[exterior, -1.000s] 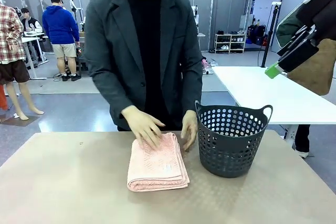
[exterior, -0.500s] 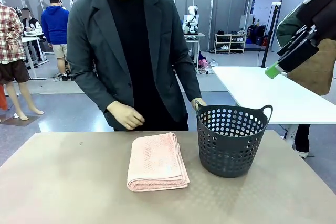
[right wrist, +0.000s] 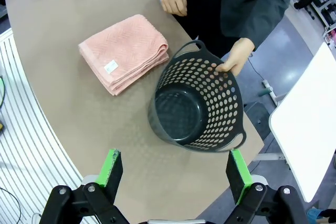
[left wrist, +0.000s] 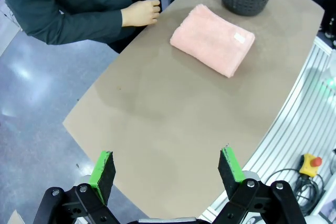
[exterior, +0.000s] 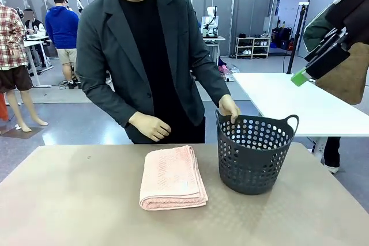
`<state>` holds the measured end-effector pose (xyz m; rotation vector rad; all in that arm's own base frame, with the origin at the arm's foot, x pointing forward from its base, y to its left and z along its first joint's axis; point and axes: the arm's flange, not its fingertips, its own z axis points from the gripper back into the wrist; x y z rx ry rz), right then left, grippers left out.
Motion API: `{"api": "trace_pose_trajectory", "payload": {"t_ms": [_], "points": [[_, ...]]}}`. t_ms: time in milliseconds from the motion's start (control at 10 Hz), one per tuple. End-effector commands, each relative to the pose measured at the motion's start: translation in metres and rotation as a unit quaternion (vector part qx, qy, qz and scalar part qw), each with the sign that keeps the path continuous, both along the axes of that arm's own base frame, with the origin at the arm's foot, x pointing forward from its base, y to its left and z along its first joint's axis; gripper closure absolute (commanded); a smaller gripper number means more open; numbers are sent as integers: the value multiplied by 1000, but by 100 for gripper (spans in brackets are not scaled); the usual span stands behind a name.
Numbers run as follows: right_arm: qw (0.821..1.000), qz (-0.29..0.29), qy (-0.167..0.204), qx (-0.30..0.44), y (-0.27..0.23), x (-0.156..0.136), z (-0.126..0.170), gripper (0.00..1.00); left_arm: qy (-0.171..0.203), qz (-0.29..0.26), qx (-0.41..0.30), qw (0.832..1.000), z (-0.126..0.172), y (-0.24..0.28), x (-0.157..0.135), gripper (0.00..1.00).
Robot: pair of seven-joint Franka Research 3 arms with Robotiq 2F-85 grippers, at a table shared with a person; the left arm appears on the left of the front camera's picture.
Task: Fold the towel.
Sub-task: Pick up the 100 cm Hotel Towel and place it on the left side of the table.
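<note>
The salmon-pink towel lies folded into a thick rectangle on the brown table, its white label near the front right corner. The left wrist view has the towel far ahead, and the right wrist view has the towel at upper left. My left gripper hangs open high above the table's near-left part, nothing between its fingers. Equally open and empty, my right gripper hovers high over the table edge below the basket. In the front view the right gripper is raised at the upper right.
A dark perforated basket stands tilted just right of the towel, empty inside. The person's hand holds its far rim; the other hand hangs by the far table edge. A white table stands behind right.
The person's hands left the towel. One hand has taken the basket's far rim and tipped the basket slightly. Both grippers have stayed still and open.
</note>
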<state>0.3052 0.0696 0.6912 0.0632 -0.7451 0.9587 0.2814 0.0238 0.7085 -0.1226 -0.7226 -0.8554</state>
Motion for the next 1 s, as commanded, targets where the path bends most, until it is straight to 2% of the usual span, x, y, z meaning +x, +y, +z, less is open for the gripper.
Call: {"api": "trace_pose_trajectory", "payload": {"t_ms": [0,900], "points": [[1000,-10,1,3,0,-1,-1,0,2,11,0,1000,0,-1,-2,0],[1000,-10,1,3,0,-1,-1,0,2,11,0,1000,0,-1,-2,0]]}}
